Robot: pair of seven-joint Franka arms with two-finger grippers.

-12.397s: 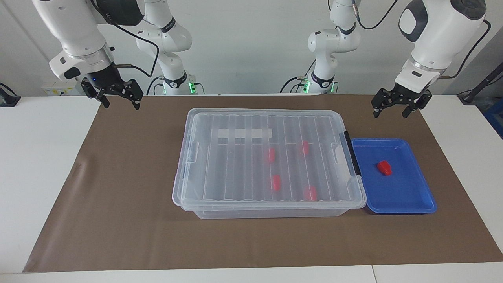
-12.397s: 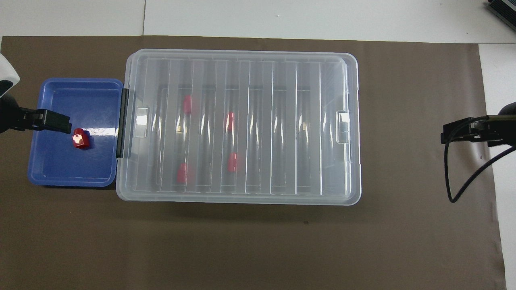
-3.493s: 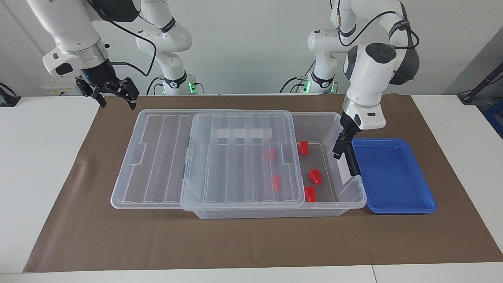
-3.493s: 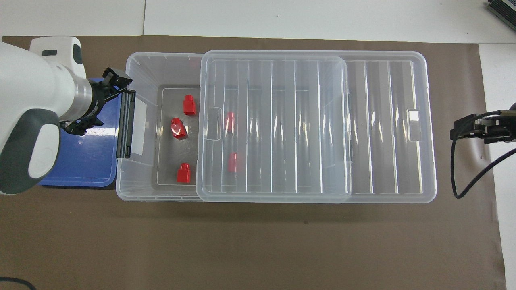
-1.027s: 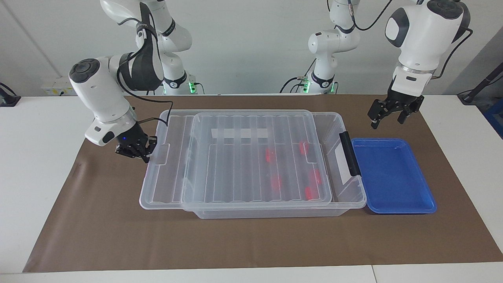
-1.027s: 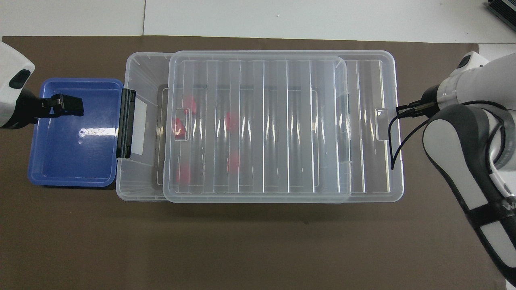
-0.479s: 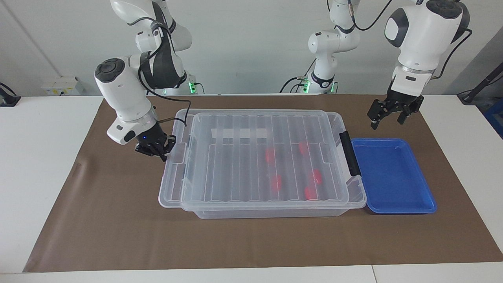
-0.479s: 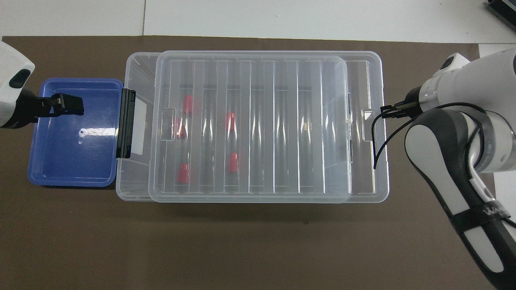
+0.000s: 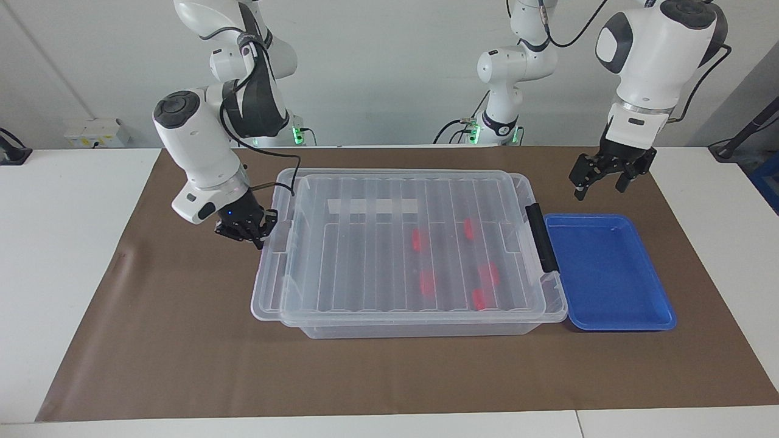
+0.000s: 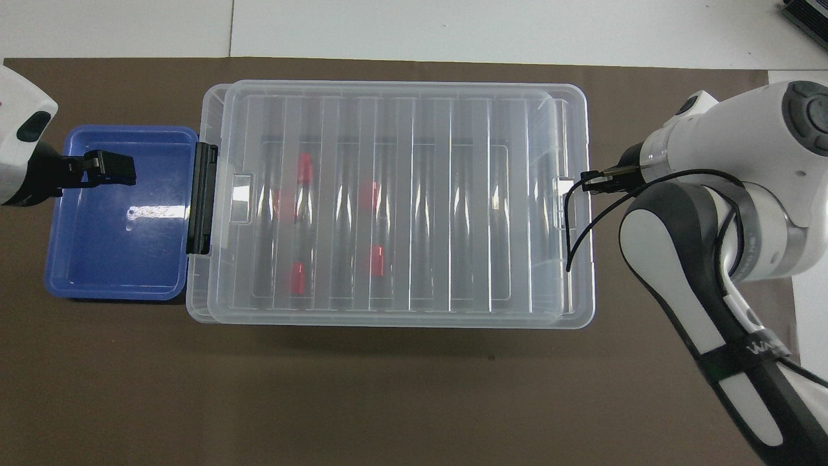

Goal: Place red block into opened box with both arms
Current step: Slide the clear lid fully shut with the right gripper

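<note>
Large clear box [image 9: 420,328] in the middle of a brown mat [image 9: 182,365] on the white worktop [image 9: 61,243], black latch handle [image 9: 541,237] at the end toward the left arm. Ribbed see-through lid [image 9: 341,274] on top, nearly squared up but overhanging the box rim slightly at the right arm's end. Visible through the lid, 5 red blocks on the box floor, gathered in the half toward the left arm's end; among them the red block [image 9: 489,274] close to the latch end, blurred by the ribs. Just beside the latch end of the box, touching it or nearly so, a shallow blue tray [image 9: 608,304] with nothing in it. Right gripper [image 9: 258,233] low at the lid's overhanging end, fingertips closed together and pressed against the lid's edge by its tab; in the overhead view, tip right at the lid's rim. Left gripper [image 9: 599,180] raised in the air over the blue tray, fingers spread apart, holding nothing; left arm waiting. In the overhead view, left gripper [image 10: 107,169] covering part of the tray [image 10: 116,272].
</note>
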